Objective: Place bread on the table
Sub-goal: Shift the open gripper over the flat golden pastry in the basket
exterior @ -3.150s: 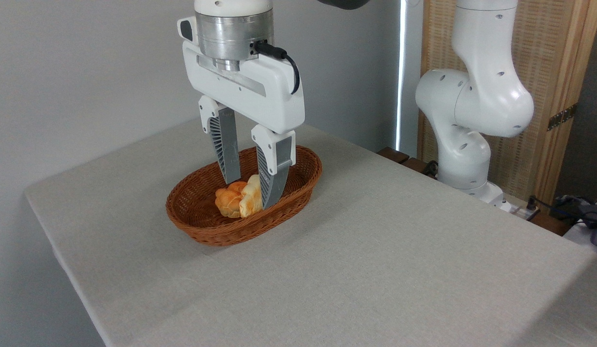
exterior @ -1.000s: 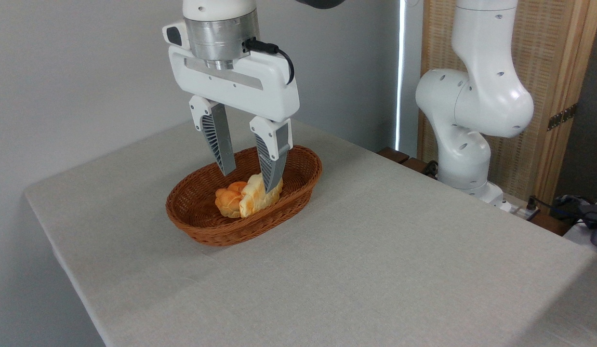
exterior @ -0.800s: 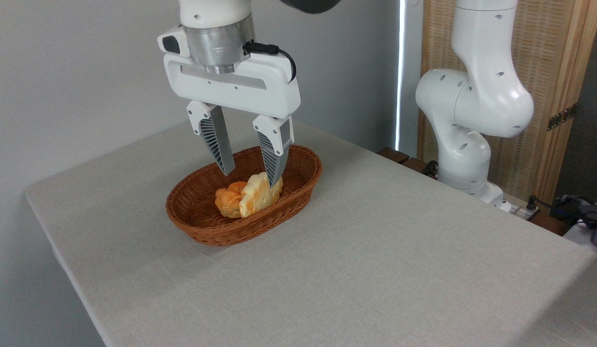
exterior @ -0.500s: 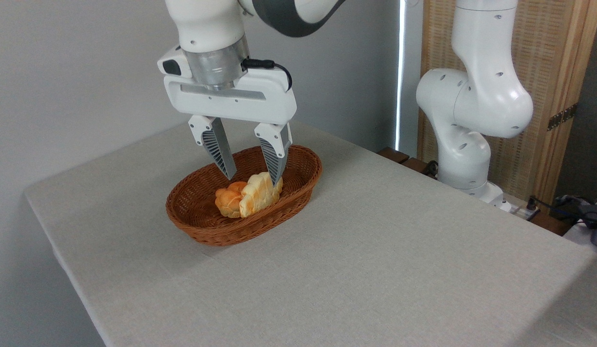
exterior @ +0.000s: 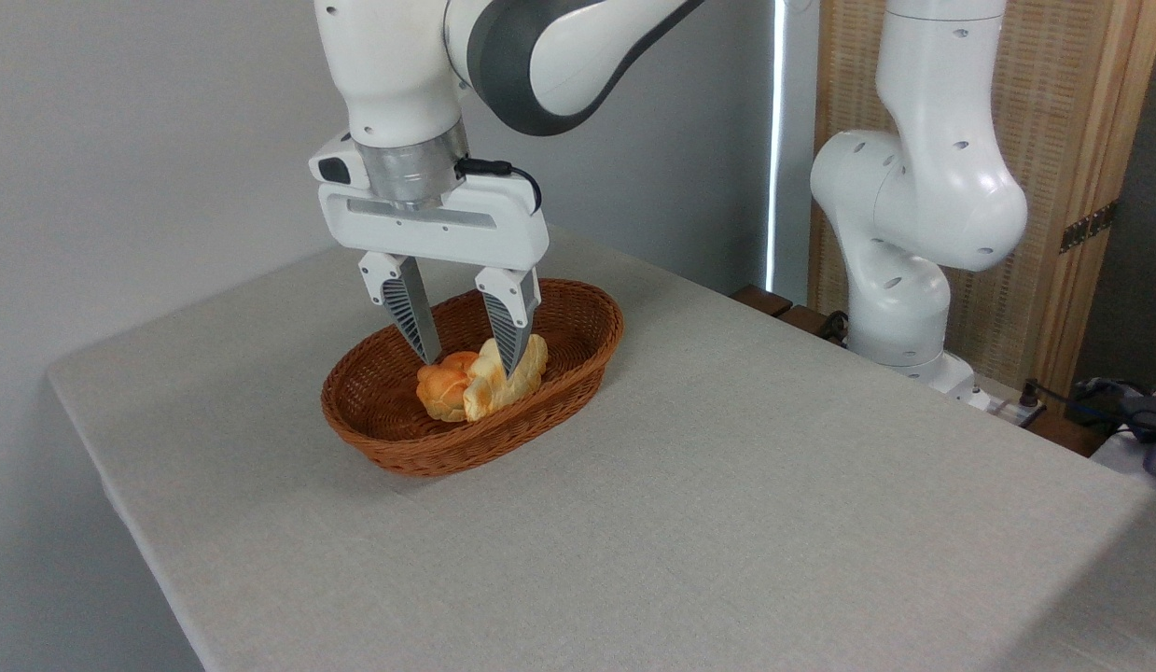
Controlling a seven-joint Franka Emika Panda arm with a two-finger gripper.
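The bread (exterior: 532,359), a pale golden loaf with browner edges, leans in the brown wicker basket (exterior: 428,460) against a small orange-brown bun (exterior: 440,385). My gripper (exterior: 468,366) hangs straight down into the basket, open. Its left finger (exterior: 412,322) ends just above the bun. Its right finger (exterior: 506,331) stands in front of the loaf's middle and hides part of it. Whether either finger touches the bread or the bun I cannot tell. The table (exterior: 727,485) has a light grey-beige cloth surface.
The arm's white base (exterior: 899,280) stands past the table's far right edge, in front of a wooden screen (exterior: 1053,140). The table's left corner (exterior: 60,378) and front edge are near. Cables and dark items (exterior: 1137,415) lie at the far right.
My gripper has turned about its axis, shifted slightly left and come down toward the bread and bun. The fingers stay apart. Bread and bun have not moved.
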